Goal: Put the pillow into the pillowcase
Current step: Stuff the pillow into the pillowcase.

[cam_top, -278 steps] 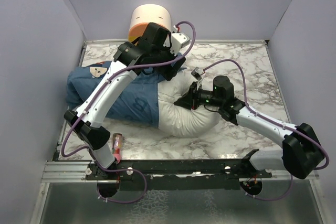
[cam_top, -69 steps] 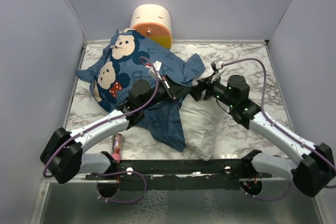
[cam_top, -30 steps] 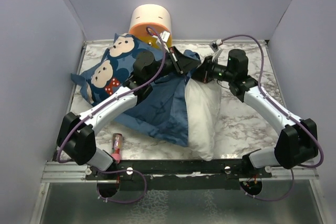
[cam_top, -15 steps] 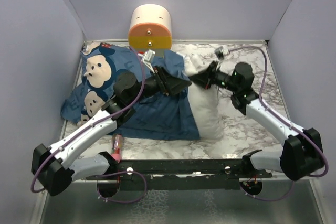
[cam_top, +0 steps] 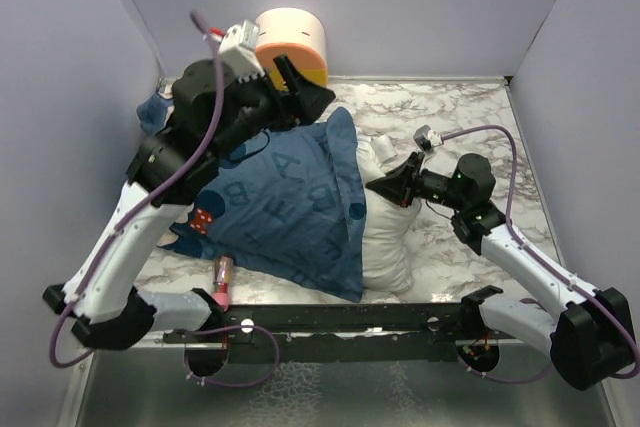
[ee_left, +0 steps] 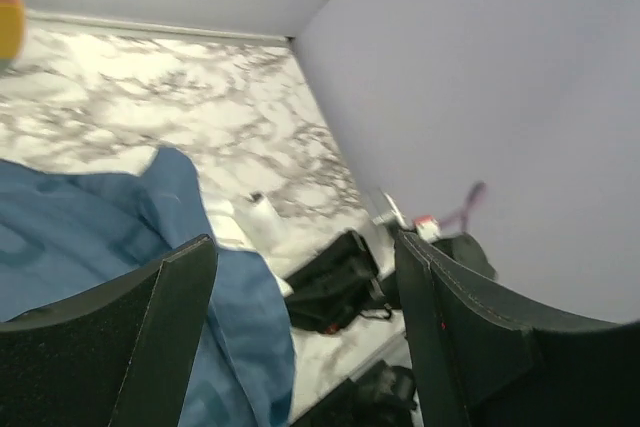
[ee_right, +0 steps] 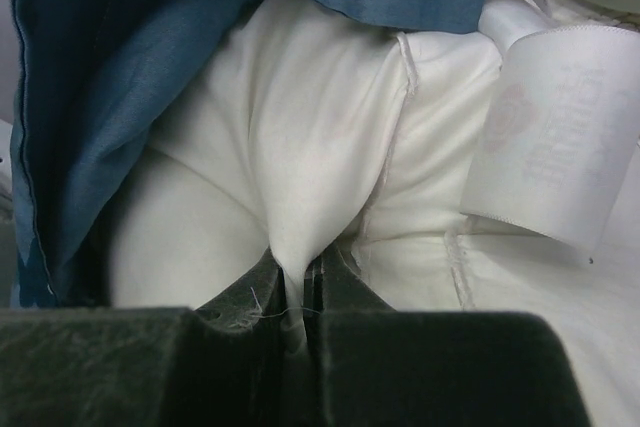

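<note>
The blue pillowcase (cam_top: 285, 197) lies spread on the marble table, draped over the left side of the white pillow (cam_top: 388, 237). My right gripper (cam_top: 386, 187) is shut on a pinched fold of the pillow's fabric (ee_right: 320, 147), beside its white label tag (ee_right: 550, 147). The pillowcase's edge (ee_right: 100, 97) hangs over the pillow's upper left. My left gripper (cam_top: 305, 84) is raised above the pillowcase's far end. It is open, and its fingers (ee_left: 160, 337) hold nothing. Below them lies the pillowcase (ee_left: 80, 237).
A cream-and-orange cylinder (cam_top: 290, 42) stands at the back wall just behind my left gripper. A small red object (cam_top: 222, 280) lies at the front left near the black rail (cam_top: 330, 322). Lilac walls close in on both sides. Bare marble (cam_top: 470, 117) shows at the back right.
My left gripper is still open and has lifted toward the back left. The pillowcase has dropped over the pillow. My right gripper, still shut on the pillow, moved to the right.
</note>
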`<control>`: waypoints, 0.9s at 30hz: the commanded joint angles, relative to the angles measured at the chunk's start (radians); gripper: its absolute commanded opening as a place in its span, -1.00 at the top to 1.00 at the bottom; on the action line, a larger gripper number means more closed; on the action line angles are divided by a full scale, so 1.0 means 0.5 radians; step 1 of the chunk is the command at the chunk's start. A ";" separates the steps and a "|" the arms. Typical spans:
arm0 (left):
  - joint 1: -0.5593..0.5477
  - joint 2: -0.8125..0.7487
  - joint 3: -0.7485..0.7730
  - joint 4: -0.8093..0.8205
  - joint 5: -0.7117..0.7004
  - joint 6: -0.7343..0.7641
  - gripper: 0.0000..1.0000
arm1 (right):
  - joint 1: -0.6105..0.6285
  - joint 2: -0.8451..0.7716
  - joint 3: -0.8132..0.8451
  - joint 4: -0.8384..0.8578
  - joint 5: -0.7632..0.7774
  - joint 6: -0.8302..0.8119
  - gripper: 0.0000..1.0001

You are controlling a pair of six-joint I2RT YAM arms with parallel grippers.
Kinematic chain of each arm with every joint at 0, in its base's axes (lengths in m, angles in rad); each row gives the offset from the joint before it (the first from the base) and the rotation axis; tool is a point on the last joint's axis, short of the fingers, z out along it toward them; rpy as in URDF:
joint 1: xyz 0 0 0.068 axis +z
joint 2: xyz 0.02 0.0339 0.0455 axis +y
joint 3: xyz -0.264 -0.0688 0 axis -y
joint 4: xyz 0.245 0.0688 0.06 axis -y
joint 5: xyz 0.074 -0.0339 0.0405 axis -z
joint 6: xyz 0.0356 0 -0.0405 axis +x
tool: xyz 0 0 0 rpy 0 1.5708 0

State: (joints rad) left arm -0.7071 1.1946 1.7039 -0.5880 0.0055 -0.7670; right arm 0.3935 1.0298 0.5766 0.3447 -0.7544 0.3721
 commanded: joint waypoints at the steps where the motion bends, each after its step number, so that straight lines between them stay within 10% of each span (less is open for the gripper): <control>1: -0.040 0.532 0.543 -0.775 -0.324 0.408 -0.51 | 0.029 0.034 -0.036 -0.156 -0.165 -0.007 0.96; 11: -0.148 1.132 0.851 -0.975 -0.451 0.787 -0.63 | 0.028 -0.047 -0.059 -0.189 -0.136 0.008 0.96; 13: -0.146 1.146 0.804 -0.912 -0.379 0.783 -0.37 | 0.028 -0.054 -0.054 -0.204 -0.134 -0.003 0.96; 17: -0.119 1.117 0.837 -0.745 -0.297 0.723 0.90 | 0.029 -0.029 -0.004 -0.214 -0.090 -0.005 0.96; 27: -0.022 0.838 1.177 0.474 0.024 0.586 1.00 | 0.028 0.839 1.416 -0.079 0.139 -0.141 0.99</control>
State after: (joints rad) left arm -0.7250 1.7676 2.2002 -0.8257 -0.1371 -0.4145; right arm 0.4007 1.2945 0.9493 0.2523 -0.7517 0.3500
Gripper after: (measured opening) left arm 0.012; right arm 0.048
